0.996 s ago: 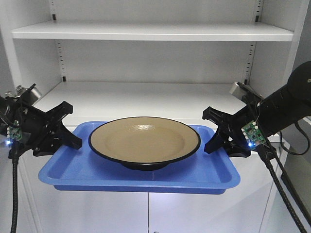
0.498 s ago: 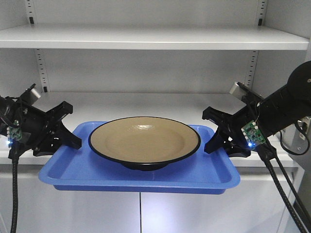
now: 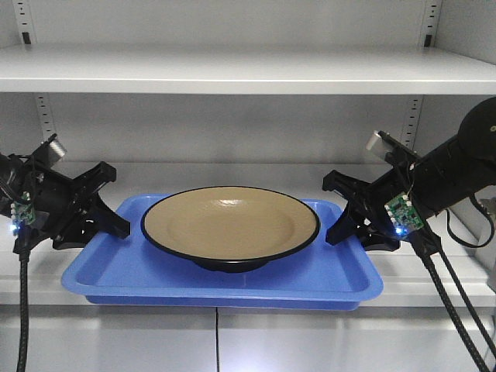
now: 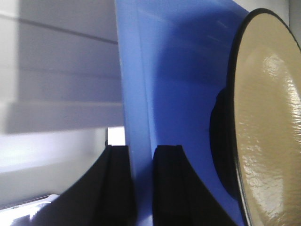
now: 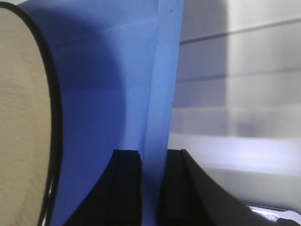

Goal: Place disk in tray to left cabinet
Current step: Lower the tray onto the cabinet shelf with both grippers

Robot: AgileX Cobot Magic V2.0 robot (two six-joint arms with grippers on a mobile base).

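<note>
Background, front view: grey cabinet (image 3: pixel 248 128) with flat shelves and slotted strips on its back wall fills the frame behind the arms.
Tray, front view: blue tray (image 3: pixel 225 279) hangs level in the air between the two arms, in front of the lower shelf and, as far as I can tell, not resting on it.
Plate, front view: tan plate (image 3: pixel 230 226) sits upright in the middle of the tray.
Left claw, front view: left claw (image 3: pixel 108 221) grips the tray's left rim.
Right claw, front view: right claw (image 3: pixel 341 221) grips the tray's right rim.
Left wrist view: two black fingers (image 4: pixel 117 183) are closed tight on either side of the blue rim; the plate lies beyond.
Right wrist view: same pinch, fingers (image 5: pixel 127 186) clamped on the rim.
Progress: plate loaded, tray lifted and brought to the cabinet; by my reading, setting it down on the shelf and letting go remain.
</note>
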